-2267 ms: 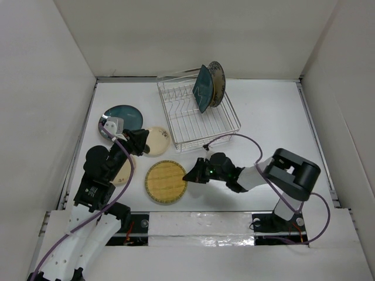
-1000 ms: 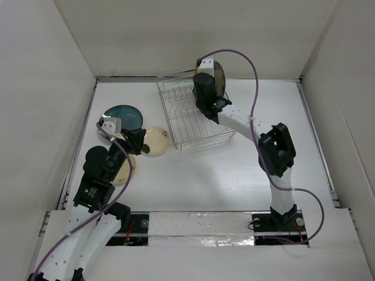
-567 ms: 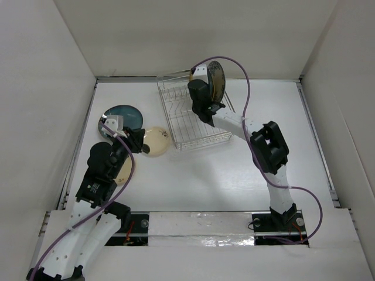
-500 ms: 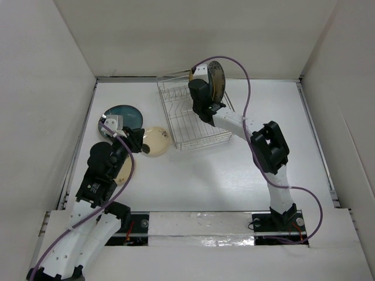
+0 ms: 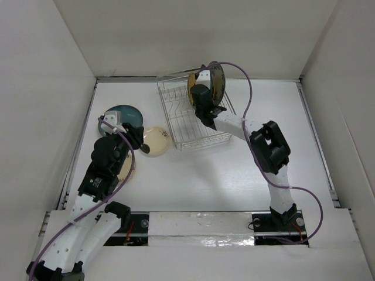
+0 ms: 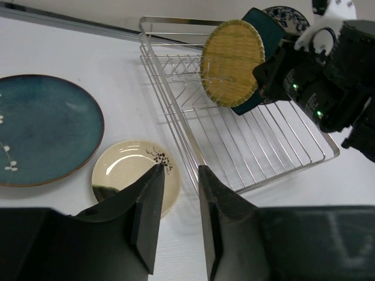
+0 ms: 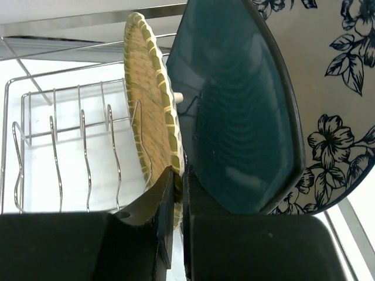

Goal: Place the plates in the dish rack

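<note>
My right gripper (image 7: 178,172) is shut on the lower rim of the woven yellow-tan plate (image 7: 146,99), which stands upright in the silver wire dish rack (image 5: 176,126). Right behind it stand the square dark teal plate (image 7: 234,111) and the blue-and-white plate (image 7: 340,88). My left gripper (image 6: 179,170) is open and empty above the table, between a cream plate with a dark sprig (image 6: 126,170) and the round teal plate. The round teal plate (image 5: 123,114) lies flat at the left. A second cream plate (image 5: 124,170) is partly under my left arm.
The rack's left slots (image 7: 82,152) hold nothing. White walls close in the table at the back and on both sides. A purple cable (image 5: 246,76) loops over the right arm near the rack.
My right arm has carried the woven plate from the table's front up into the rack and stood it on edge. My left arm has shifted slightly forward.
</note>
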### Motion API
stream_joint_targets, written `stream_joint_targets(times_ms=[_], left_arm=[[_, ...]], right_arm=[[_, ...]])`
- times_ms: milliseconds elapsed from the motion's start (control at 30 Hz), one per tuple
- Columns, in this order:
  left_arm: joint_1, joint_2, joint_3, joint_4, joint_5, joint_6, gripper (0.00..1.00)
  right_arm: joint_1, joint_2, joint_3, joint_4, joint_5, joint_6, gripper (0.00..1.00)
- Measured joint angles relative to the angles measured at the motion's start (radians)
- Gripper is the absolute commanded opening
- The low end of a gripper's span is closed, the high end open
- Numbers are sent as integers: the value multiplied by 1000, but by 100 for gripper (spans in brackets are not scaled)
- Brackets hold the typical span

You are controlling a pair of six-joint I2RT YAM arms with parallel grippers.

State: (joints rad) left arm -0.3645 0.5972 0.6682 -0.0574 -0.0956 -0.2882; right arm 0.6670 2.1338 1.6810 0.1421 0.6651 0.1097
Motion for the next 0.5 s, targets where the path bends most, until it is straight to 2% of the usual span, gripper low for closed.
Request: stream_joint_targets(times_ms=[33,67,133,167,233,433,500], left_arm=[[0,10,7,-6,-16,-8,29],[0,20,18,-12,-32,-18,32],[0,43,36,-15,-55,-34,39],[0,49,40,-15,-61,-40,40],[0,87,55,-14,-76,-64,44],[0,225,117,-2,-98,-121,49],[7,280,133,6,-113,-143,49]], right_arm=[[-1,-3,-9,8,0,11,20],[-1,-10,-27,18,-2,23,36],[-1,-39,-74,19,-16,41,49],[0,-59,-102,18,-26,46,60],[2,-106,-148,13,-45,53,67],[5,-373,-319,48,-143,85,71],[13,-474,-376,77,-172,97,66]])
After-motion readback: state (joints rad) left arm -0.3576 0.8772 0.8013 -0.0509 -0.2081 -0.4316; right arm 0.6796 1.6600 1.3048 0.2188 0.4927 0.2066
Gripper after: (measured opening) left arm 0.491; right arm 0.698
